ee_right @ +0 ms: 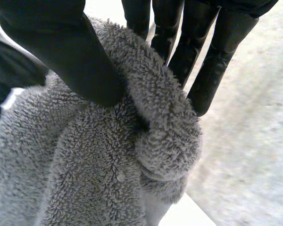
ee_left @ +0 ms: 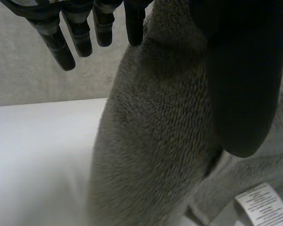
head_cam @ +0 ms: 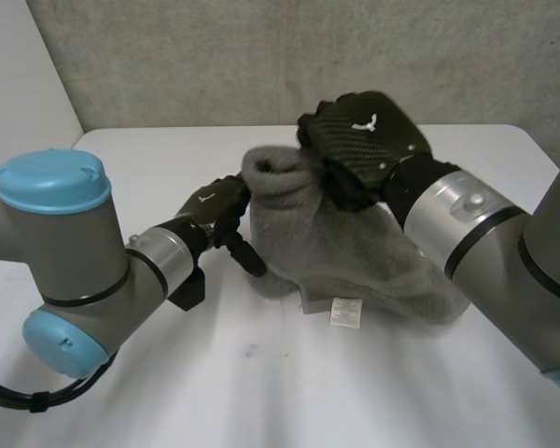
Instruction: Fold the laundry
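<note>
Evidently early in the fold, at the gather-and-lift step. Hanging bunched from the right hand over the white desk point(head_cam: 261, 383): a grey fleecy cloth point(head_cam: 355, 252), with its small white care label point(head_cam: 345, 313) lying at the near hem. Up and beyond the label, at the cloth's raised, rolled top edge: the black right hand point(head_cam: 364, 135), clamped on that roll, thumb on one side and fingers on the other. To the left of the label and a little beyond it, against the cloth's side: the black left hand point(head_cam: 215, 207); merely touching, not gripping. Looks far from done: no flat panel, no clean crease anywhere. Calls next, probably, for a sure second hold on an edge away from the label, then for drawing the two hands apart to spread the cloth flat before laying one half over the other. Risks a lopsided fold if pulled while bunched.
</note>
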### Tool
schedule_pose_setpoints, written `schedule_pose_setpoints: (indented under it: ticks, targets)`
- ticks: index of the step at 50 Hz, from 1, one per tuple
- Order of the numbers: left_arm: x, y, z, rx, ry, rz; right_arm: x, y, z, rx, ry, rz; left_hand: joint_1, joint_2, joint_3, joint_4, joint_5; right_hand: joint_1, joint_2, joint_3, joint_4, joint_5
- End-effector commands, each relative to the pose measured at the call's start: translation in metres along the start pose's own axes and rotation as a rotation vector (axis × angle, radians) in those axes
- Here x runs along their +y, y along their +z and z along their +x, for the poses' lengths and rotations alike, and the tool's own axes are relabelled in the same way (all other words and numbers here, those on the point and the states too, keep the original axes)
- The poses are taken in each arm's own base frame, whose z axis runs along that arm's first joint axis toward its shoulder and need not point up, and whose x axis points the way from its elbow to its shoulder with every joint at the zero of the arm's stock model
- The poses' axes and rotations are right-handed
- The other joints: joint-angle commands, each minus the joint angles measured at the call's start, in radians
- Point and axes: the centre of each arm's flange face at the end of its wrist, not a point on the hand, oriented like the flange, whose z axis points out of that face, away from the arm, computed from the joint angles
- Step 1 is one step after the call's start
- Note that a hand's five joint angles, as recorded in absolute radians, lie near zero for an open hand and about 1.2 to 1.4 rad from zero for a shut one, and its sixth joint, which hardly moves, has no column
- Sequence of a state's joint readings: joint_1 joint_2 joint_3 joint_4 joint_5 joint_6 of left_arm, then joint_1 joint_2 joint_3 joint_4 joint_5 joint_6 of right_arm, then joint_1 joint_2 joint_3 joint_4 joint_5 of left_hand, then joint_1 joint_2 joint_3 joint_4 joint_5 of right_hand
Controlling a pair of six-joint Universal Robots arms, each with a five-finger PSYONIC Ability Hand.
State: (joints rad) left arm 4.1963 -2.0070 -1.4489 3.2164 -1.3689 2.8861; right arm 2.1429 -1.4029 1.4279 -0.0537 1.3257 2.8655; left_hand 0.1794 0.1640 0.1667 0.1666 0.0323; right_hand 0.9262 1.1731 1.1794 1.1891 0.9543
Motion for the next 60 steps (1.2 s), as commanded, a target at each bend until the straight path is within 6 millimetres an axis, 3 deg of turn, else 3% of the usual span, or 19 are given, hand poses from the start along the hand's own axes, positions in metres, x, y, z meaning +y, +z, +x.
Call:
schedule_pose_setpoints:
  ticks: [1,3,6,8,15,25,29,33,35,39,44,48,49,50,51,52,54,58,60]
  targets:
    - [0.018,0.015,-0.005,0.026,-0.103,0.001,-0.008,-0.014,-0.025,-0.235,0.129,-0.04,-0.005,0.011,0.008,0.008,-0.032,0.47,0.223,0.217,0.207,0.267]
    - [0.023,0.016,-0.003,0.045,-0.12,-0.019,-0.008,-0.013,-0.025,-0.244,0.147,-0.037,0.005,0.02,0.017,0.018,-0.023,0.47,0.223,0.217,0.207,0.267]
    - [0.031,0.014,0.008,0.111,-0.142,-0.058,-0.007,-0.01,-0.021,-0.239,0.159,-0.037,0.328,0.343,0.34,0.34,0.3,0.47,0.223,0.217,0.207,0.267]
    - [0.031,0.011,0.011,0.117,-0.137,-0.058,-0.007,-0.008,-0.021,-0.24,0.157,-0.039,1.213,1.229,1.226,1.226,1.186,0.47,0.223,0.217,0.207,0.267]
    - [0.013,-0.001,-0.001,-0.058,-0.12,0.031,0.019,0.005,-0.004,-0.209,0.123,-0.126,1.217,1.232,1.23,1.23,1.189,0.47,0.223,0.217,0.207,0.267]
    - [0.019,-0.024,-0.001,-0.12,-0.046,0.027,0.044,0.014,0.016,-0.208,0.029,-0.277,1.217,1.232,1.23,1.23,1.189,0.47,0.223,0.217,0.207,0.267]
    - [-0.017,-0.013,0.007,-0.1,0.023,0.148,0.03,0.029,0.023,-0.186,-0.043,-0.182,1.217,1.232,1.23,1.23,1.189,0.47,0.223,0.217,0.207,0.267]
    - [-0.052,-0.009,0.013,-0.117,0.025,0.261,-0.01,0.059,0.047,-0.079,-0.14,0.059,1.217,1.232,1.23,1.23,1.189,0.47,0.223,0.217,0.207,0.267]
    - [-0.086,-0.02,0.014,-0.193,-0.007,0.392,-0.023,0.065,0.052,-0.052,-0.163,0.127,1.217,1.232,1.23,1.23,1.189,0.47,0.223,0.217,0.207,0.267]
    - [-0.101,-0.038,0.018,-0.254,-0.055,0.47,-0.049,0.073,0.05,-0.037,-0.192,0.271,1.217,1.232,1.23,1.23,1.189,0.47,0.223,0.217,0.207,0.267]
    - [-0.069,-0.057,0.029,-0.266,-0.067,0.397,-0.03,0.078,0.041,-0.076,-0.17,0.246,1.217,1.232,1.23,1.23,1.189,0.47,0.223,0.217,0.207,0.267]
    - [-0.012,-0.068,0.033,-0.259,-0.041,0.233,0.001,0.077,0.03,-0.13,-0.135,0.16,1.217,1.232,1.23,1.23,1.189,0.401,0.154,0.147,0.138,0.198]
    - [-0.012,-0.068,0.033,-0.259,-0.041,0.232,0.02,0.075,0.023,-0.16,-0.108,0.102,1.217,1.232,1.23,1.23,1.189,0.11,-0.137,-0.143,-0.153,-0.093]
    - [0.008,-0.072,0.033,-0.26,-0.029,0.174,0.042,0.072,0.015,-0.187,-0.081,0.027,1.217,1.232,1.23,1.23,1.189,-0.396,-0.643,-0.649,-0.659,-0.598]
    - [0.029,-0.073,0.032,-0.261,-0.015,0.106,0.042,0.072,0.015,-0.187,-0.081,0.027,1.057,1.073,1.07,1.07,1.03,-0.401,-0.648,-0.654,-0.664,-0.603]
    - [0.029,-0.073,0.032,-0.261,-0.014,0.105,0.063,0.068,0.008,-0.212,-0.051,-0.056,1.056,1.071,1.068,1.069,1.028,-0.752,-0.999,-1.005,-1.015,-0.954]
    - [0.062,-0.072,0.032,-0.258,0.011,-0.011,0.081,0.065,0.004,-0.227,-0.036,-0.127,0.547,0.563,0.56,0.56,0.52,-0.752,-0.999,-1.005,-1.015,-0.954]
    - [0.072,-0.073,0.029,-0.268,0.026,-0.065,0.104,0.057,0.002,-0.208,-0.051,-0.271,0.162,0.177,0.175,0.175,0.134,-0.752,-0.999,-1.005,-1.015,-0.954]
    - [0.072,-0.075,0.029,-0.272,0.028,-0.082,0.105,0.054,0.011,-0.16,-0.052,-0.31,0.134,0.149,0.147,0.147,0.107,-0.752,-0.999,-1.005,-1.015,-0.954]
